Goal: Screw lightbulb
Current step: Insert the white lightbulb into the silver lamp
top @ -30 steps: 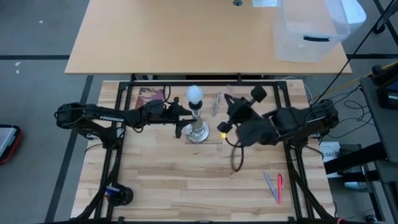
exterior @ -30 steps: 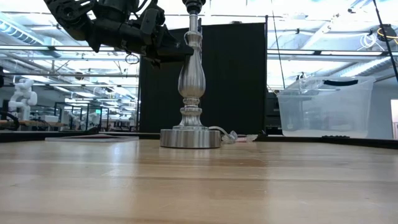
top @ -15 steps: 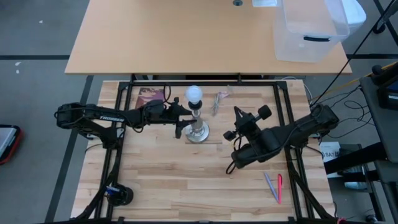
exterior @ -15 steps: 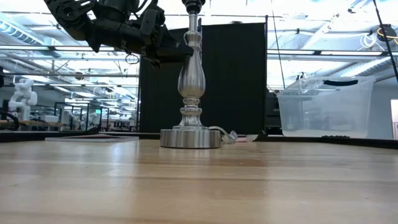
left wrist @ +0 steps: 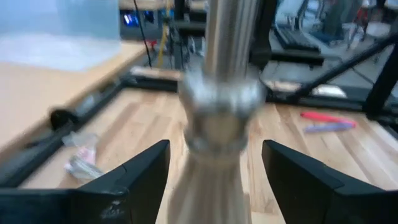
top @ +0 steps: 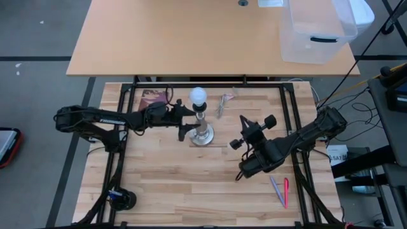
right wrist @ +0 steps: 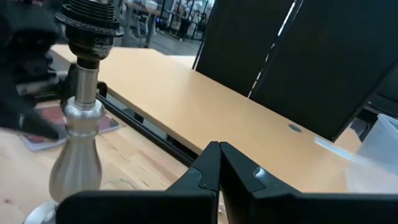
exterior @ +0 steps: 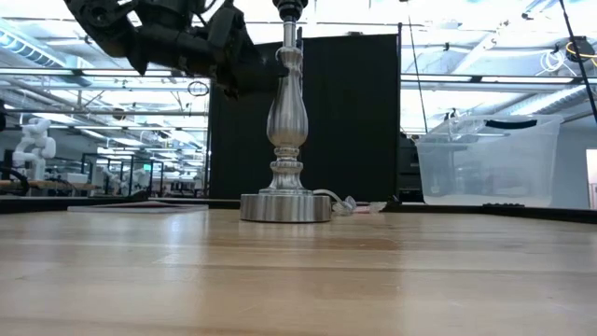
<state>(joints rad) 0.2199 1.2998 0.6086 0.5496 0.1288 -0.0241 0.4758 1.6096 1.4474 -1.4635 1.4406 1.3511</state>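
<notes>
As our left gripper (top: 189,119) spreads open off the lamp stand (top: 202,132), the lightbulb (top: 199,96) sits seated; our right gripper (top: 245,132) retreats, clamped shut.

Pale wooden desk (top: 191,38) beyond the butcher-block table (top: 191,184), with clear plastic bin (top: 318,32) at its far right. Grey floor (top: 32,38) all around. Black partition (exterior: 354,121) behind; long ceiling lights (exterior: 75,70) across an open hall.

- The lightbulb (top: 199,95) is white.
- The lamp stand (exterior: 285,121) is shiny silver, with a black socket (right wrist: 92,25).
- The table (top: 178,184) is pale striped wood (butcher-block planks).
- Two pens (top: 280,191): red and lilac.
</notes>
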